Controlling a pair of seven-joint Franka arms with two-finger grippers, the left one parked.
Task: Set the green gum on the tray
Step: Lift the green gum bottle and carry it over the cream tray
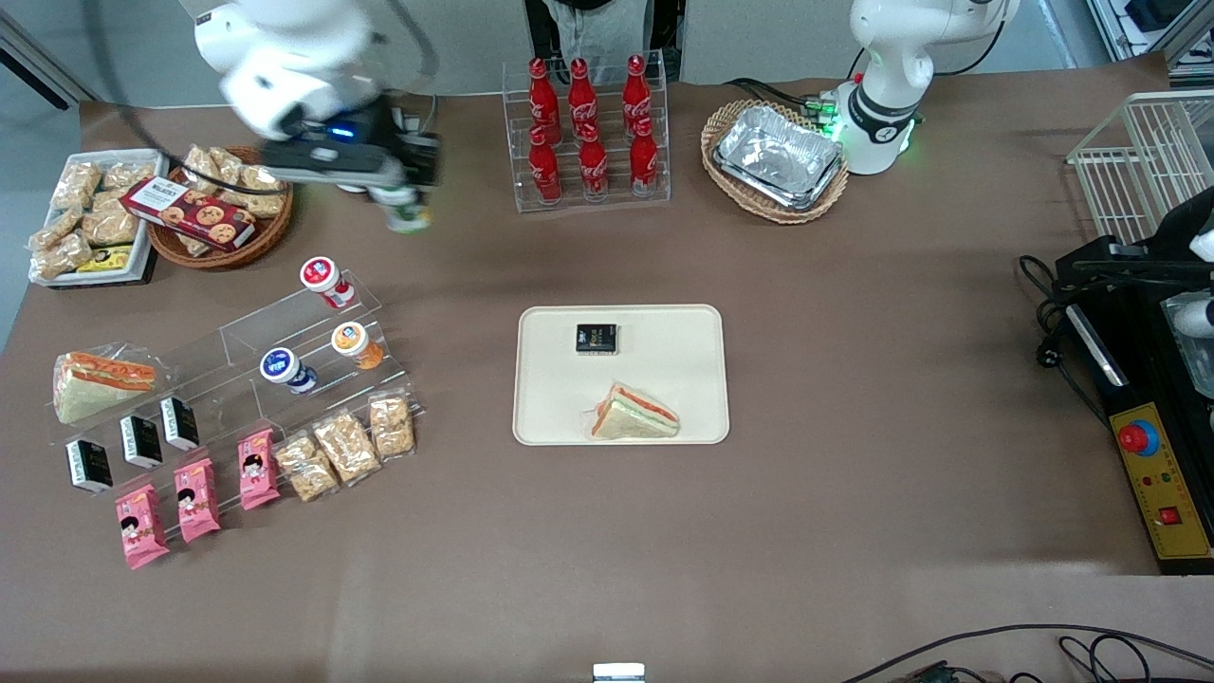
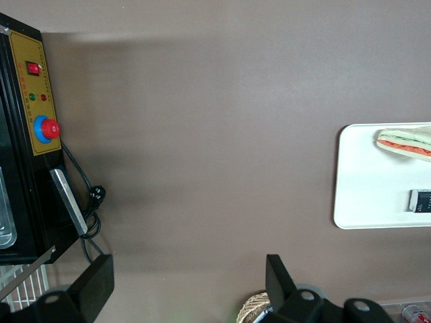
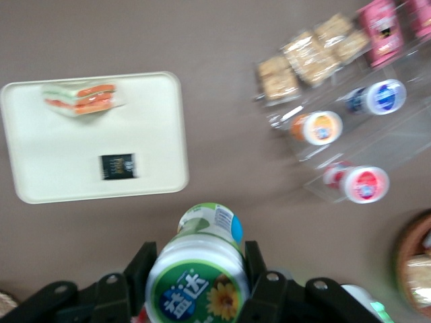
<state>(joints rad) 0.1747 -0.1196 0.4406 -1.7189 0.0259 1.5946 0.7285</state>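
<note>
A: You've got the green gum pinched between the jaws of the gripper, lid toward the wrist camera, fingers pressing on both sides of the jar. It hangs in the air above the bare brown surface, farther from the front camera than the clear tiered rack and beside the wicker basket of biscuits.

B: Why held by the sides like that?

A: My read: a side grip keeps the jar upright, so you can set it down on its base. The tray is nearer the front camera, toward the parked arm's end, well apart from the jar.

B: Room on the tray?

A: Plenty, I'd say. The small black packet sits near one rim, the wrapped sandwich near the rim closest to the front camera. Between and beside them there's bare cream floor.

B: Anything in your path?

A: The red-lidded jar on the rack's top step and the rack of cola bottles flank the route, but the stretch between looks open. Mind the low rim as you descend.
</note>
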